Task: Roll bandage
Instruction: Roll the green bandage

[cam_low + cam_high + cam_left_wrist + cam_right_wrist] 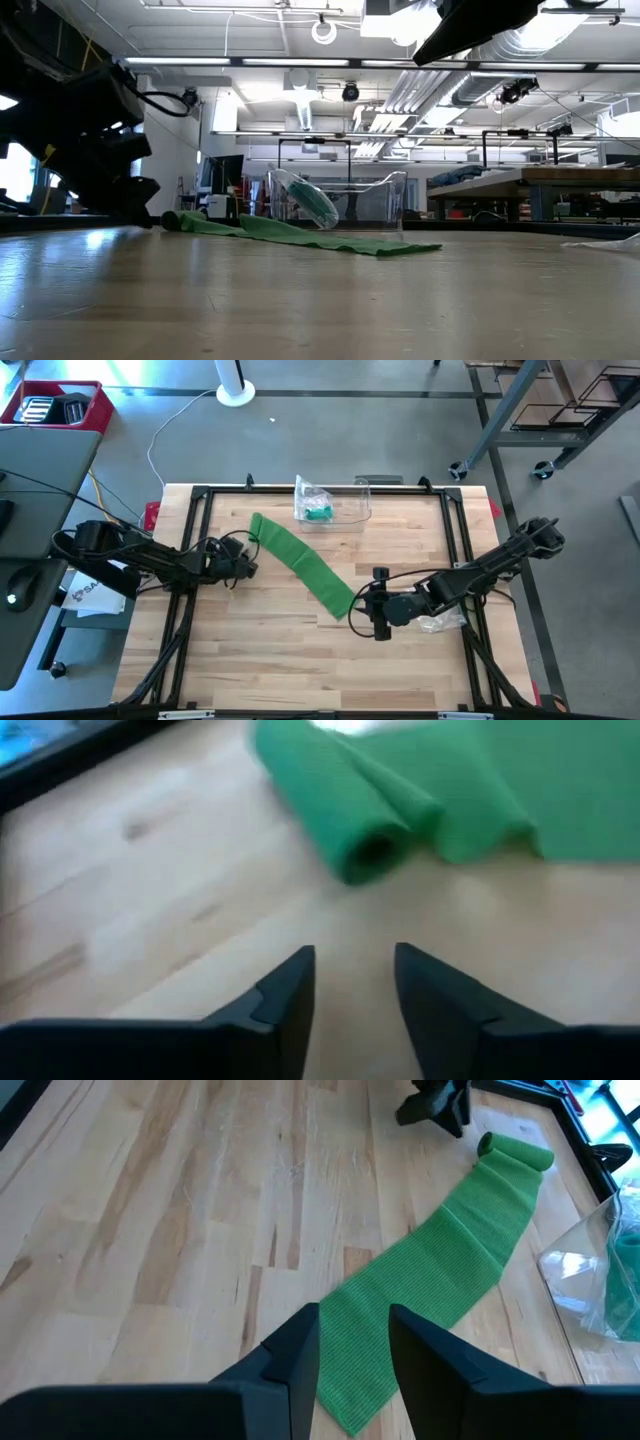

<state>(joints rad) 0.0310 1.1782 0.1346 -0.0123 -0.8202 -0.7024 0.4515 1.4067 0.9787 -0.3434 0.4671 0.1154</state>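
A long green bandage (305, 565) lies flat on the wooden table, running slantwise from far left to near right. Its far-left end is wound into a small roll (345, 825) that rests on the wood. My left gripper (355, 955) stands open just to the near-left of that roll (257, 523), with bare wood between its fingers and touching nothing. My right gripper (355, 1312) hangs open above the bandage's flat near-right end (350, 1380), raised off the table.
A clear plastic container (345, 500) with a bag holding something teal stands at the table's far edge. A crumpled clear bag (440, 623) lies under the right arm. Black frame rails (200, 495) run around the tabletop. Bare wood stretches along the near side.
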